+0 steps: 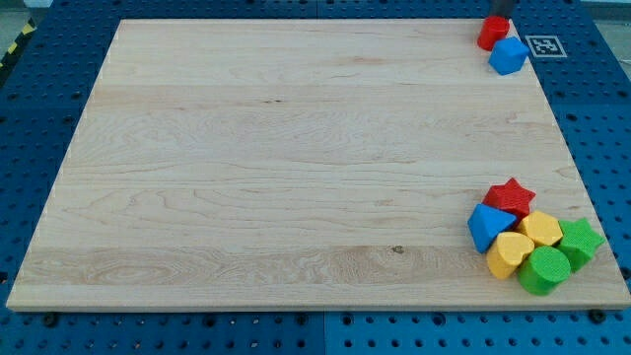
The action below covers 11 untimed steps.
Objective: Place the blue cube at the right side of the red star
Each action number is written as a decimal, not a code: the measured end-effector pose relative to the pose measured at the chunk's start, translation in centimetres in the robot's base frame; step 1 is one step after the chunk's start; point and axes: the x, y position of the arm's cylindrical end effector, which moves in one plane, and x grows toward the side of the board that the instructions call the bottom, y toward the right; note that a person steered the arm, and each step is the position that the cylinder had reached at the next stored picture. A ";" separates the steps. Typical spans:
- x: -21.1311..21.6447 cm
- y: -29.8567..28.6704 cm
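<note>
The blue cube lies at the board's top right corner, touching a red block just up and to its left. The red star sits low on the view's right, at the top of a cluster of blocks and far below the blue cube. My rod enters at the view's top edge, and my tip is right behind the red block's top, a little above and left of the blue cube.
The cluster under the red star holds a blue triangular block, a yellow heart, a yellow hexagon, a green cylinder and a green star. A black-and-white marker lies beside the blue cube. The board's right edge is close.
</note>
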 end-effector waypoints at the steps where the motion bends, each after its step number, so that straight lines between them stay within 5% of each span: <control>1: 2.5 0.1; 11: 12.3 -1.9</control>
